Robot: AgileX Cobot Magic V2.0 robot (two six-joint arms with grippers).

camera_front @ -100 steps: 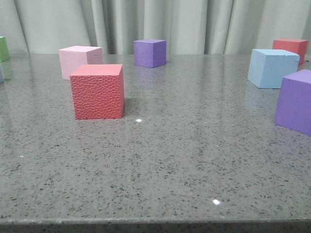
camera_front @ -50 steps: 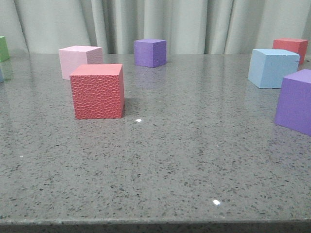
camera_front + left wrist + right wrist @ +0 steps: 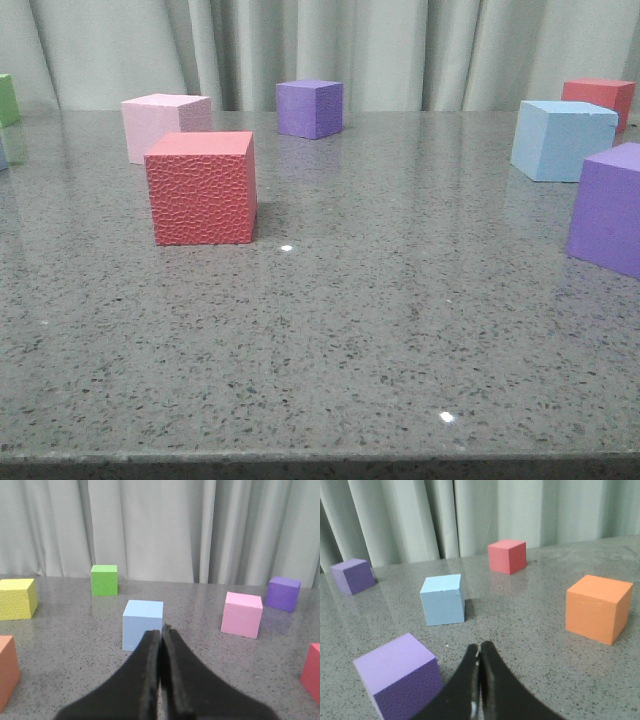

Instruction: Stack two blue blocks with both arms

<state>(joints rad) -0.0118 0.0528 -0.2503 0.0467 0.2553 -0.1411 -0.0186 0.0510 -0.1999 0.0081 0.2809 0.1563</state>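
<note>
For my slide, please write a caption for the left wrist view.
Left end effector, shut and empty, faces a blue block on the grey table.

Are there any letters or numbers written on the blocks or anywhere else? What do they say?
None: no letters, numbers or signs show in any view.
The blue blocks have plain faces.
The red textured cube shows only a bumpy pattern, no writing.
The table and the curtain are bare of text too.
</note>
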